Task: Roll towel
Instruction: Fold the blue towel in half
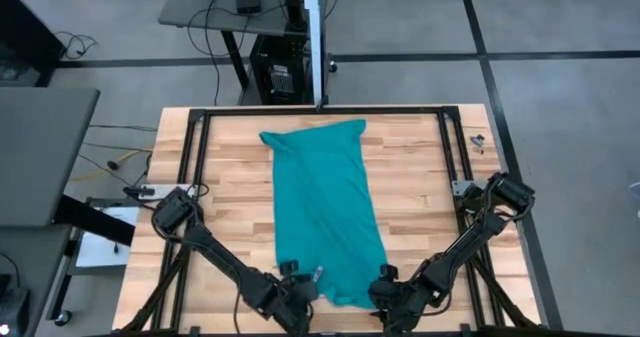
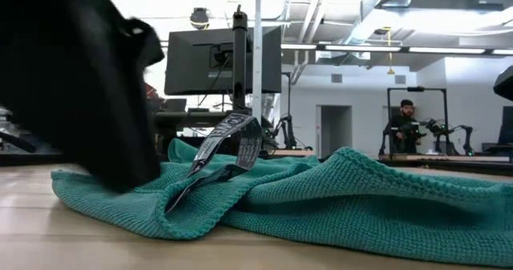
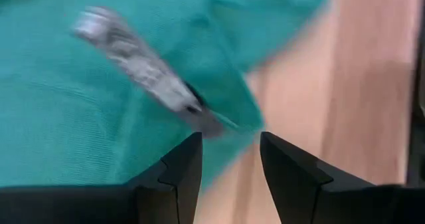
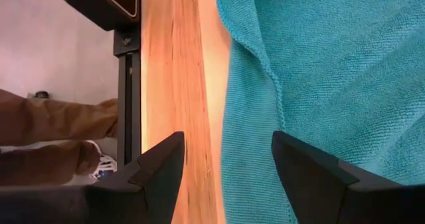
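Observation:
The teal towel (image 1: 325,207) lies spread flat on the wooden table, its length running from the far edge to the near edge. Its pale printed tag (image 1: 317,273) sticks up from the near left corner and also shows in the low view (image 2: 232,146) and the left wrist view (image 3: 139,64). My left gripper (image 1: 300,289) is open at that near left corner (image 3: 226,121), its fingers low beside the tag. My right gripper (image 1: 385,282) is open at the near right corner, with the towel's hemmed edge (image 4: 255,58) running between its fingers (image 4: 229,144). My left gripper stands low at the towel's near left corner (image 2: 160,214), fingers apart; whether it touches the cloth I cannot tell. My right gripper's fingers stand on either side of the towel's edge (image 4: 265,84); whether they touch it I cannot tell.
A black metal frame (image 1: 190,177) runs along the table's left, right and far sides. A black box (image 4: 99,4) is mounted at the table's near edge. A person's brown clothing (image 4: 53,117) shows beyond that edge. Bare wood lies on both sides of the towel.

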`<state>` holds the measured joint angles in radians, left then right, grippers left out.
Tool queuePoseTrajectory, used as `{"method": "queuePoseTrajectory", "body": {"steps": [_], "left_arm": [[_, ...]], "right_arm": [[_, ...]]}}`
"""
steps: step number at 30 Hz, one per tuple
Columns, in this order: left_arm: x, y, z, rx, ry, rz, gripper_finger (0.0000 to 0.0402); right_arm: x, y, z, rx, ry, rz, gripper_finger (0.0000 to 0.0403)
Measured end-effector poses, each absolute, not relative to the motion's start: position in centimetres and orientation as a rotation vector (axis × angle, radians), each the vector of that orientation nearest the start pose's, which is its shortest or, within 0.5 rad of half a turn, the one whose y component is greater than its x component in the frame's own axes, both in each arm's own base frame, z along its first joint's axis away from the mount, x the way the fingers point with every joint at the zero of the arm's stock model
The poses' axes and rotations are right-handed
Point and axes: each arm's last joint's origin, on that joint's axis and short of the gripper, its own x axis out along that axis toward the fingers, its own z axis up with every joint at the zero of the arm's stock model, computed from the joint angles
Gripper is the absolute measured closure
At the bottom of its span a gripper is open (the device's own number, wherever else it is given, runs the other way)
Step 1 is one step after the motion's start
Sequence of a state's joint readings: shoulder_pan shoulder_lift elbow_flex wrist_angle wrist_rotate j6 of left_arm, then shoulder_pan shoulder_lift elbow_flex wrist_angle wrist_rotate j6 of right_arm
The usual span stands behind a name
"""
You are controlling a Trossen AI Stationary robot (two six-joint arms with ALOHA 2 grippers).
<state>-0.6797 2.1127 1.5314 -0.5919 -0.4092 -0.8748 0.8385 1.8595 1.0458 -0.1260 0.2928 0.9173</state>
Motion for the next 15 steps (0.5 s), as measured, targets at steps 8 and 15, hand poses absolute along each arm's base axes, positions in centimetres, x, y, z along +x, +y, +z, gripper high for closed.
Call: {"method": "queuePoseTrajectory", "body": {"steps": [8, 15], "left_arm": [[35.1, -24.6, 16.1, -0.304, 0.984, 0.31, 0.0265], [36.0, -23.3, 15.8, -0.337, 0.978, 0.359, 0.0265]], "right_arm": [[24.8, 26.6, 14.3, 0.338, 0.938, 0.099, 0.0184], [24.8, 26.5, 14.3, 0.339, 0.937, 0.099, 0.0184]]}}
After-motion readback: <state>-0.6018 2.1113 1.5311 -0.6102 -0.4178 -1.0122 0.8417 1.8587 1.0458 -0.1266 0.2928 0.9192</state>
